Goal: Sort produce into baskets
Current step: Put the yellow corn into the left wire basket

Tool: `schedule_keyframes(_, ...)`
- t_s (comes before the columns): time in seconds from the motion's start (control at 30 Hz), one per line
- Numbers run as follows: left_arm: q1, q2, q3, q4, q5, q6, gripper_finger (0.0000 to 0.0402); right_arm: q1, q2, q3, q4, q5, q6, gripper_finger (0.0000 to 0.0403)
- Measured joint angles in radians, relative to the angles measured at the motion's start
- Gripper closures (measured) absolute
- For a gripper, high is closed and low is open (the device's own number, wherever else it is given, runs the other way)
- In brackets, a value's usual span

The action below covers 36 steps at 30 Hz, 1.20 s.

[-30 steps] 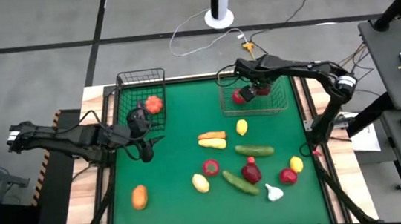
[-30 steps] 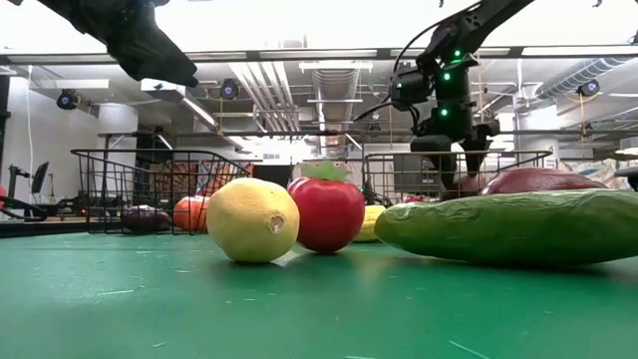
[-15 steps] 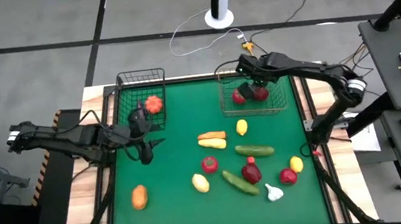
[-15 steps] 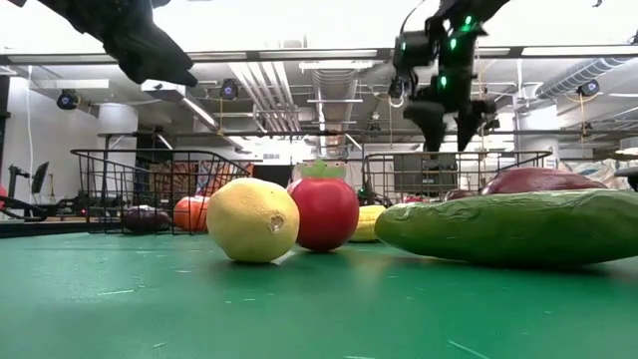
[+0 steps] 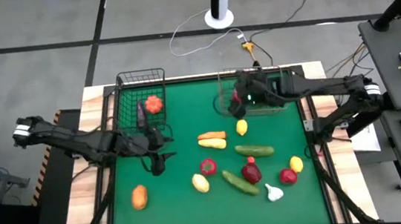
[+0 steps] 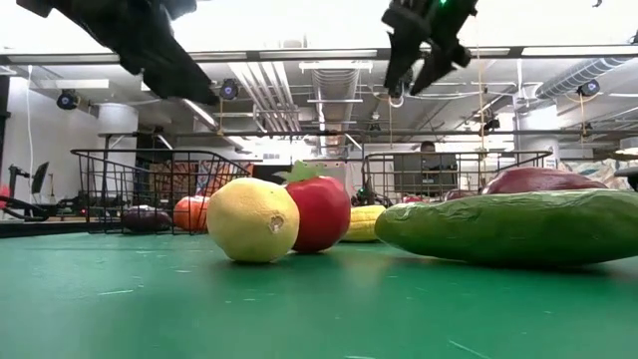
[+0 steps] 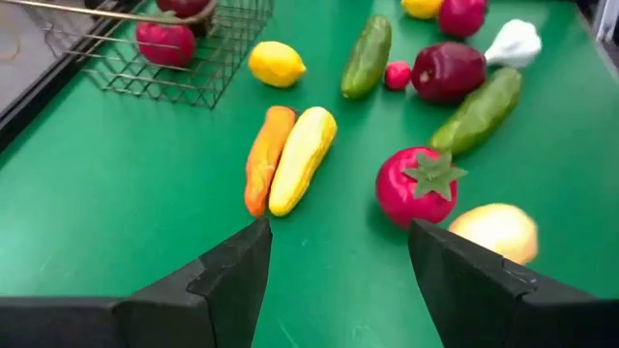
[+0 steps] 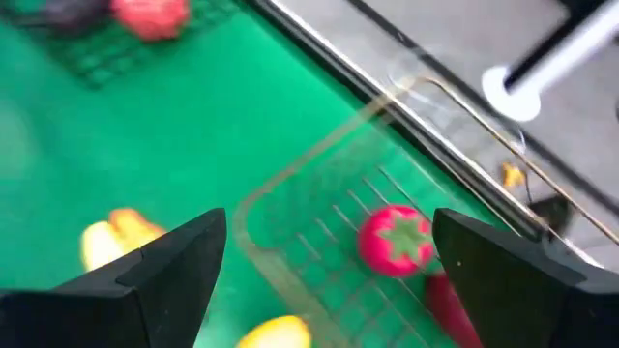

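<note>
**Clerk:** High view, what is sorted?

**Operator:** I count the narrow black wire-mesh basket [image 5: 140, 88] at the far left of the green tabletop [image 5: 184, 166] holding a ribbed orange-red fruit [image 5: 154, 103] and a dark purple eggplant [image 5: 140, 113]. The wider brownish-grey wire basket [image 5: 252, 91] at far right holds red pieces, mostly hidden under my right pincer [image 5: 237, 102], which hangs released and empty over its near-left corner. My left pincer [image 5: 162, 155] hovers over bare felt, jaws parted, holding nothing.

**Clerk:** Left on the felt?

**Operator:** About a dozen: orange carrot [image 5: 211, 135] touching a yellow cob [image 5: 213, 143], small lemon [image 5: 242, 127], two green cucumbers [image 5: 254, 150], red tomato [image 5: 209, 166], white garlic [image 5: 274, 191], an orange fruit [image 5: 139, 197] alone near left. I judge the task roughly a quarter done.

**Clerk:** Low view?

**Operator:** A dimpled yellow potato [image 6: 252, 219] touches the tomato; a glossy cucumber lies right.

**Clerk:** Left wrist view?

**Operator:** Carrot and cob side by side, ahead of my open fingers [image 7: 227, 280].

**Clerk:** Right wrist view?

**Operator:** A green-capped red strawberry-like piece [image 8: 395, 241] lies inside the grey basket.
</note>
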Motion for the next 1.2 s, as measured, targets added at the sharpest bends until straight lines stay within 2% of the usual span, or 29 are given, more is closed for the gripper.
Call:
schedule_keyframes(0.17, 0.000, 0.118, 0.000, 0.095, 0.001, 0.109, 0.0173, 0.125, 0.006, 0.000, 0.037, 0.048, -0.011, 0.0044)
schedule_keyframes(0.37, 0.002, 0.238, 0.000, 0.190, 0.073, 0.212, 0.0173, 0.212, 0.011, -0.001, 0.044, 0.064, 0.007, 0.0044)
schedule_keyframes(0.67, 0.021, 0.383, 0.021, 0.343, 0.074, 0.367, 0.0173, 0.274, 0.010, -0.002, 0.045, 0.066, 0.031, 0.0044)
schedule_keyframes(0.93, 0.104, 0.538, 0.110, 0.353, 0.075, 0.484, 0.0173, 0.312, 0.010, -0.005, 0.045, 0.107, 0.037, 0.0044)
schedule_keyframes(1.13, 0.174, 0.629, 0.136, 0.394, 0.206, 0.532, 0.0173, 0.336, 0.009, -0.007, 0.045, 0.119, 0.045, 0.0044)
schedule_keyframes(1.2, 0.189, 0.654, 0.146, 0.401, 0.221, 0.534, 0.0173, 0.340, 0.011, -0.007, 0.046, 0.121, 0.045, 0.0044)
